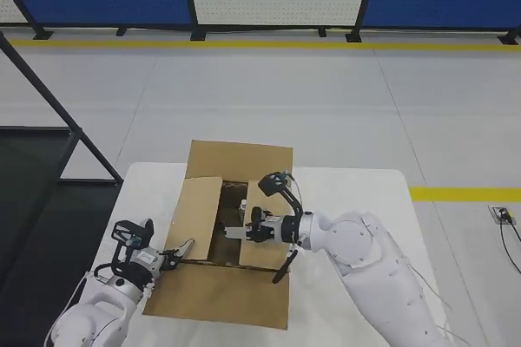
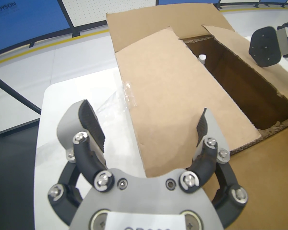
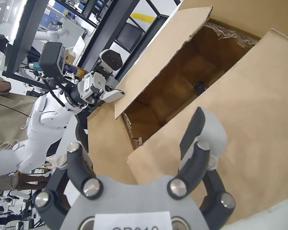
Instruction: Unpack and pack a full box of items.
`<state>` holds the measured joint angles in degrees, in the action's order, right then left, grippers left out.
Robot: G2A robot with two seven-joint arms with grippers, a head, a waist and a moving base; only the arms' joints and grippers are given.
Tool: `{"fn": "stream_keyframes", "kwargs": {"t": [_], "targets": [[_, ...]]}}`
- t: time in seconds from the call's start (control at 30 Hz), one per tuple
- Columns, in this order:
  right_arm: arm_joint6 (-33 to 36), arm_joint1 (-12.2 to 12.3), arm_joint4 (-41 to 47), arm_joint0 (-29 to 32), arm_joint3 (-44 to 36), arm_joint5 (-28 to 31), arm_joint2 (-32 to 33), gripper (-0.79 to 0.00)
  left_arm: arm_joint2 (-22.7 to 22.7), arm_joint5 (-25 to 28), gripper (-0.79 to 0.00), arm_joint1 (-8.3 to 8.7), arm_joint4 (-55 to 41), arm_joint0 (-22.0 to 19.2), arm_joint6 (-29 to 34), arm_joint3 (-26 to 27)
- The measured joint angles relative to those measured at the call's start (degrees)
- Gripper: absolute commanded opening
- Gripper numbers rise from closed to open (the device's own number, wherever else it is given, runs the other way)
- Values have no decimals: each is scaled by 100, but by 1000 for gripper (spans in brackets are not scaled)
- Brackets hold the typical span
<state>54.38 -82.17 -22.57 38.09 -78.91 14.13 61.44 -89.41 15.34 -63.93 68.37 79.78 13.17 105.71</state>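
Observation:
A brown cardboard box (image 1: 236, 161) stands on the white table (image 1: 356, 186) with its top flaps partly raised. Through the gap I see a white bottle cap (image 2: 202, 58) and a dark round item (image 3: 199, 86) deep inside. My left gripper (image 2: 146, 125) is open beside the box, its fingers either side of the near corner of the left flap (image 2: 172, 84). My right gripper (image 3: 144, 140) is open over the right flap (image 3: 230, 120), whose edge runs between its fingers; one finger (image 3: 194, 130) lies on top and the other is in plain view. From above, the left gripper (image 1: 178, 252) and right gripper (image 1: 240, 232) flank the opening.
A piece of clear plastic film (image 2: 110, 101) lies on the table next to the left flap. A black metal frame (image 1: 35, 95) stands off the table's left side. Bare tabletop lies to the right of the box.

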Motion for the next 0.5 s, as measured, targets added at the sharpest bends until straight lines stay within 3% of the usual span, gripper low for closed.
{"fn": "stream_keyframes", "kwargs": {"t": [0.5], "targets": [[-271, -41, -330, -240, 526, -271, -411, 0, 156, -243, 0, -23, 126, -161, 315, -149]]}}
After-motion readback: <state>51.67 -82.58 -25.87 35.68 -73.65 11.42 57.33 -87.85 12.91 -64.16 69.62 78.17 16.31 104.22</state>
